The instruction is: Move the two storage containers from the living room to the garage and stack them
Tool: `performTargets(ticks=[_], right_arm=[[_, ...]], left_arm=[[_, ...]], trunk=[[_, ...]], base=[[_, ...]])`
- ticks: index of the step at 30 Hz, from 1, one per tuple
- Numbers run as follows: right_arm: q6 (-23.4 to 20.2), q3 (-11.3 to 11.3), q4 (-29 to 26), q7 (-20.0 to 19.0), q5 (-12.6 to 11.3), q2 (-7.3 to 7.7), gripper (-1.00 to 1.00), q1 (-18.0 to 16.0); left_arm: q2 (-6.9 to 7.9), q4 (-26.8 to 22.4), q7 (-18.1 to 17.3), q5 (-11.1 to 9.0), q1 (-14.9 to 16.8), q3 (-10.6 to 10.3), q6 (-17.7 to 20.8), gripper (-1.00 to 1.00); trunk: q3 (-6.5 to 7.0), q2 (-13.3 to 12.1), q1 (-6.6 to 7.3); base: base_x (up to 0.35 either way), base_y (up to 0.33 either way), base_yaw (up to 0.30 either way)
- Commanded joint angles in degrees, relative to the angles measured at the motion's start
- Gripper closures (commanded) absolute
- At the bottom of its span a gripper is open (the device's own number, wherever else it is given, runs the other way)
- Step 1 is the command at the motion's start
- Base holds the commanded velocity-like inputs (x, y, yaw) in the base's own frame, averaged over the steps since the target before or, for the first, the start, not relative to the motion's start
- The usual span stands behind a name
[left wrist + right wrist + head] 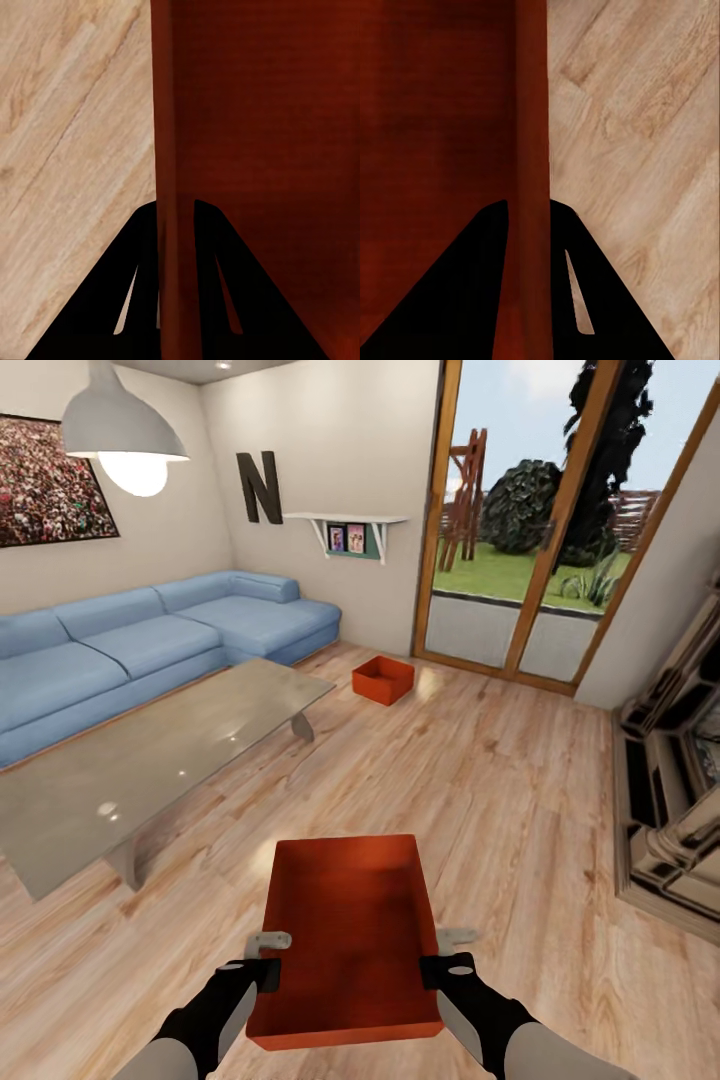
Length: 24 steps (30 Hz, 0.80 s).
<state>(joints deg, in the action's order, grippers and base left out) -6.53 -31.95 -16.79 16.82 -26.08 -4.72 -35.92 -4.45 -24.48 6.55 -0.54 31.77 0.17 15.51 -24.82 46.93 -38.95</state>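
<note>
Above wood floor (520,780), L gripper (268,958) & R gripper (445,954) clamp container (345,935) walls.

Bright, even daylight render in the head view, coming through the glazed patio doors (520,560), with a pale glare patch on the wood floor (500,780) just inside them. Lit pendant lamp (125,435) glows white. Glass coffee table (150,760) shows small specular spots. Straight lines lean at the edges, wide-angle. Both wrist views darker: container wall (176,150) deep red and shaded, fingers (465,300) pure black silhouettes, plank grain slightly soft.
</note>
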Motion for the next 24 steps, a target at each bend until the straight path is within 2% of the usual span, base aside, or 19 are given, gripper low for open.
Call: performTargets(ticks=[1,24], right_arm=[[-0.41,-0.4,0.78,0.96,-0.11,0.33,1.0,-0.03],[-0.41,-0.4,0.79,1.02,-0.11,0.33,1.0,-0.03]], left_arm=[[0.05,-0.21,0.65,1.42,0.02,0.27,0.47,1.0],[0.05,-0.21,0.65,1.42,0.04,0.27,0.48,1.0]], trunk=[[-0.06,0.05,-0.01],[1.46,0.05,-0.01]], base=[[0.0,0.0,0.097],[0.0,0.0,0.06]])
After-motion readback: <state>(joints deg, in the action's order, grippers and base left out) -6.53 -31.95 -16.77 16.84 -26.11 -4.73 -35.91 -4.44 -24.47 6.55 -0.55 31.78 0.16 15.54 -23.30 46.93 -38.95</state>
